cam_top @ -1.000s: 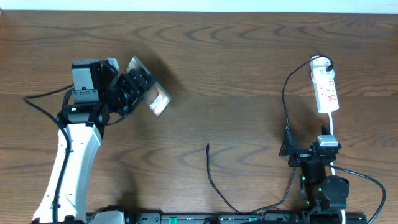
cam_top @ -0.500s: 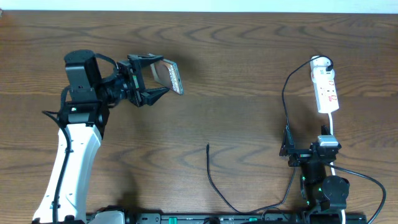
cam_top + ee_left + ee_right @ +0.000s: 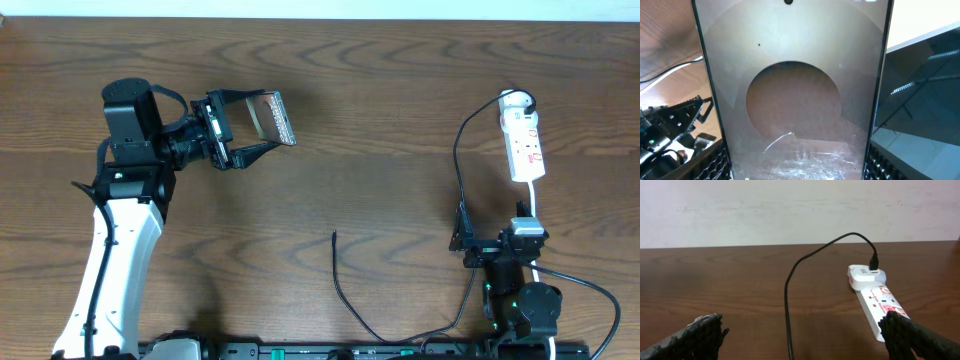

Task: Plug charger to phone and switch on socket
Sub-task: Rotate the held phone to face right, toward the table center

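**Markings.** The socket (image 3: 523, 140) carries red print on its white top face, too small to read. No lettering can be read on the phone (image 3: 271, 116).

**Phone.** A flat rectangle with a glossy grey-silver face. In the left wrist view it fills the picture, showing a large brownish circle at its middle and a small dark dot at its top edge. It is off the table (image 3: 400, 80), at far left, and tilted.

**Left gripper** (image 3: 272, 119). The jaws pinch the phone across its width. One ribbed pad (image 3: 717, 165) presses on each long edge, and the phone stands between them.

**Right gripper** (image 3: 497, 238). It is at near right and points toward the far edge. The jaws are spread wide, with nothing between them.

**Socket.** A white elongated strip lying flat at far right, beyond the right gripper. A white plug sits in its far end.

**Charger** (image 3: 340, 285). A thin black cable that arcs from the plug toward the near edge. Its free tip lies on the table near centre, well apart from the phone and from both grippers.
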